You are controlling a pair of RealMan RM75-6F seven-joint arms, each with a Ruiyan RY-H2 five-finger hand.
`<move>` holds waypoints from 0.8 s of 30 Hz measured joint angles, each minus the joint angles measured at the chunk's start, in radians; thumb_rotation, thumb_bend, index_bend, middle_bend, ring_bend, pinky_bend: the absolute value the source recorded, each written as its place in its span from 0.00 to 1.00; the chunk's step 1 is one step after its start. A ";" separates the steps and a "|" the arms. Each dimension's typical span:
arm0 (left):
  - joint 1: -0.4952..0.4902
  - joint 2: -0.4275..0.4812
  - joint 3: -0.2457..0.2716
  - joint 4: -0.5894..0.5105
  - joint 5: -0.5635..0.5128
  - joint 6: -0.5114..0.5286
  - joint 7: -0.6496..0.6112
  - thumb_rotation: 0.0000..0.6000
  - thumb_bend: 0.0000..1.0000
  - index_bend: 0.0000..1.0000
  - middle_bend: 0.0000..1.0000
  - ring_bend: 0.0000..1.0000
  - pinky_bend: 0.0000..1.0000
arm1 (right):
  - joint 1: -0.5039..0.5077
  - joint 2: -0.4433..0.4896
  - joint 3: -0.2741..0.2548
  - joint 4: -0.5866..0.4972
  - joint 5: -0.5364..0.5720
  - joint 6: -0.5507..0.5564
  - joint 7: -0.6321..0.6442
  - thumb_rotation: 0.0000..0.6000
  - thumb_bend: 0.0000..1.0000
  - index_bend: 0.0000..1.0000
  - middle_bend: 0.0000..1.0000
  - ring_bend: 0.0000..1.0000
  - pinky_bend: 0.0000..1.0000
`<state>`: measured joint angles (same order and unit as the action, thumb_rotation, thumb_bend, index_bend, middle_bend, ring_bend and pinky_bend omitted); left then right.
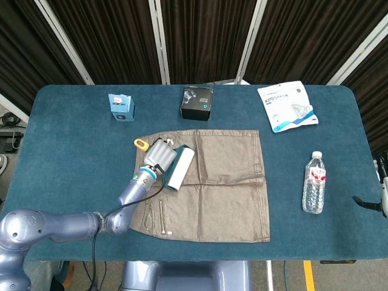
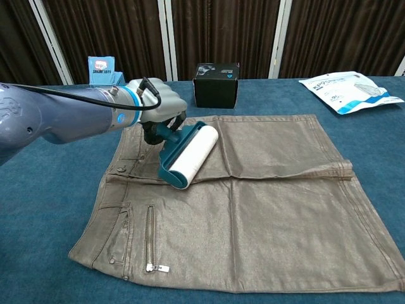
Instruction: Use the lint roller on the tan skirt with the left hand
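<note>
Left hand (image 2: 157,109) grips lint roller (image 2: 188,155) — drum lies front-to-back on tan skirt (image 2: 278,209); unrolled cloth stretches rightward.

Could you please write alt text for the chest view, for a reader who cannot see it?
The robot's left hand holds a teal-framed white lint roller on a tan skirt spread flat on a blue table. A black box stands behind the skirt.
</note>
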<state>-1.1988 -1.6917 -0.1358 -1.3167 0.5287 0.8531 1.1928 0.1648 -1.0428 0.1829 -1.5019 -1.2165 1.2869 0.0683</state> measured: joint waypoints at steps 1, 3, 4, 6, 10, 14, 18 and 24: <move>-0.011 -0.008 0.001 0.004 -0.007 0.003 0.011 1.00 0.70 0.64 0.51 0.39 0.45 | -0.001 0.001 0.001 0.000 0.000 0.000 0.003 1.00 0.00 0.00 0.00 0.00 0.00; -0.028 -0.022 0.001 0.009 -0.021 0.006 0.027 1.00 0.70 0.64 0.51 0.39 0.45 | -0.002 0.004 0.002 -0.001 0.001 0.002 0.008 1.00 0.00 0.00 0.00 0.00 0.00; -0.040 -0.032 0.002 0.013 -0.031 0.009 0.037 1.00 0.70 0.64 0.51 0.39 0.45 | -0.003 0.005 0.003 -0.001 0.001 0.002 0.011 1.00 0.00 0.00 0.00 0.00 0.00; -0.058 -0.047 0.001 0.019 -0.044 0.012 0.051 1.00 0.70 0.64 0.51 0.39 0.45 | -0.005 0.007 0.003 -0.001 0.001 0.003 0.014 1.00 0.00 0.00 0.00 0.00 0.00; -0.094 -0.079 -0.002 0.031 -0.066 0.014 0.073 1.00 0.70 0.64 0.51 0.39 0.45 | -0.008 0.010 0.004 0.000 0.002 0.005 0.020 1.00 0.00 0.00 0.00 0.00 0.00; -0.127 -0.109 -0.007 0.036 -0.084 0.017 0.087 1.00 0.70 0.64 0.51 0.39 0.45 | -0.011 0.013 0.005 0.001 0.004 0.008 0.024 1.00 0.00 0.00 0.00 0.00 0.00; -0.150 -0.127 -0.009 0.036 -0.086 0.020 0.096 1.00 0.70 0.64 0.51 0.39 0.45 | -0.014 0.015 0.006 0.002 0.006 0.009 0.028 1.00 0.00 0.00 0.00 0.00 0.00; -0.175 -0.142 -0.003 0.035 -0.092 0.029 0.106 1.00 0.70 0.64 0.51 0.39 0.45 | -0.015 0.017 0.008 0.004 0.008 0.009 0.030 1.00 0.00 0.00 0.00 0.00 0.00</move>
<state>-1.3739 -1.8337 -0.1390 -1.2812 0.4365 0.8823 1.2993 0.1494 -1.0255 0.1911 -1.4982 -1.2086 1.2963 0.0985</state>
